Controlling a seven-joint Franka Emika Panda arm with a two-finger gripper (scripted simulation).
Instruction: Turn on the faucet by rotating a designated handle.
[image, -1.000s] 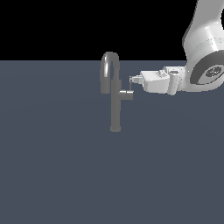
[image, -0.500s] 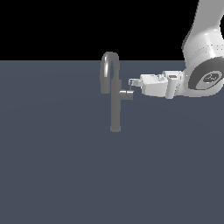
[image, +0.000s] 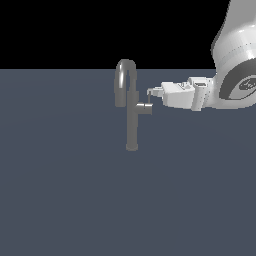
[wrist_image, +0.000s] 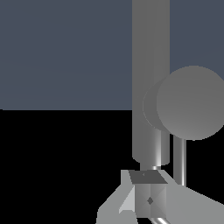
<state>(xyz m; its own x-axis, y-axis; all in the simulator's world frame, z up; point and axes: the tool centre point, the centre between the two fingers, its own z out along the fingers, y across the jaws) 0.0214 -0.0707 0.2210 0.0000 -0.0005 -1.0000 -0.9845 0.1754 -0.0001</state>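
Centre frame, the claw (image: 151, 92) reaches the thin handle (image: 149, 98) rising from the faucet (image: 131, 107) side stub; whether its fingers are spread cannot be told.

Arm (image: 235, 55): cut off by the exterior view's right and upper edges.
Handle (image: 149, 98): too thin to tell whether the claw (image: 151, 93) touches it.
Faucet (wrist_image: 151, 65): stem cropped in the wrist view.
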